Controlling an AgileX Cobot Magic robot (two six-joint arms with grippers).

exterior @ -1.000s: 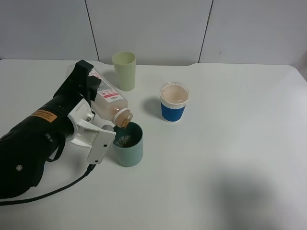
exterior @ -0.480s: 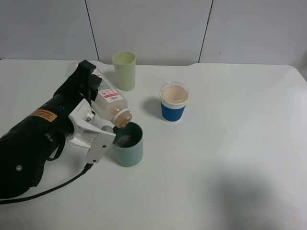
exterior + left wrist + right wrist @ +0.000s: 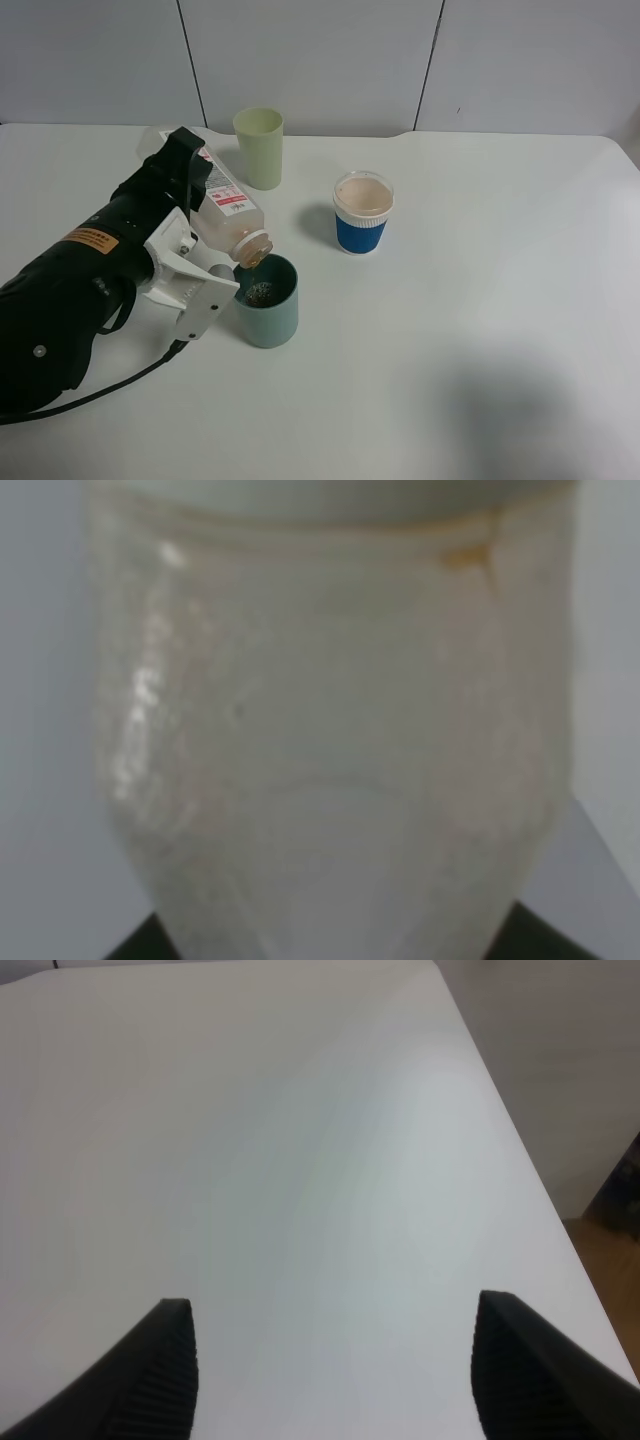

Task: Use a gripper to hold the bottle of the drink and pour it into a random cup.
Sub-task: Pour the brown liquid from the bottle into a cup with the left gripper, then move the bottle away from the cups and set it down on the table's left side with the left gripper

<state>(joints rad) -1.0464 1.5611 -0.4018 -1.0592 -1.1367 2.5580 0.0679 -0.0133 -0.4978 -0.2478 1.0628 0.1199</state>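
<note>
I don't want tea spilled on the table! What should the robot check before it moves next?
1. The left fingers clamp the bottle: ok.
2. Bottle mouth is above the teal cup: ok.
3. The drink lands inside the cup, with no puddle seen on the table: ok.
4. Bottle fully empty: cannot tell.
5. The pale green tumbler and blue paper cup stand apart from the bottle: ok.

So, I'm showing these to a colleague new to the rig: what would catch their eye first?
The bulky black left gripper, at the left of the high view, holding the bottle tipped neck-down over the teal cup, brown drink showing inside it. Behind stands a pale green tumbler; to the right, a blue-sleeved paper cup.
</note>
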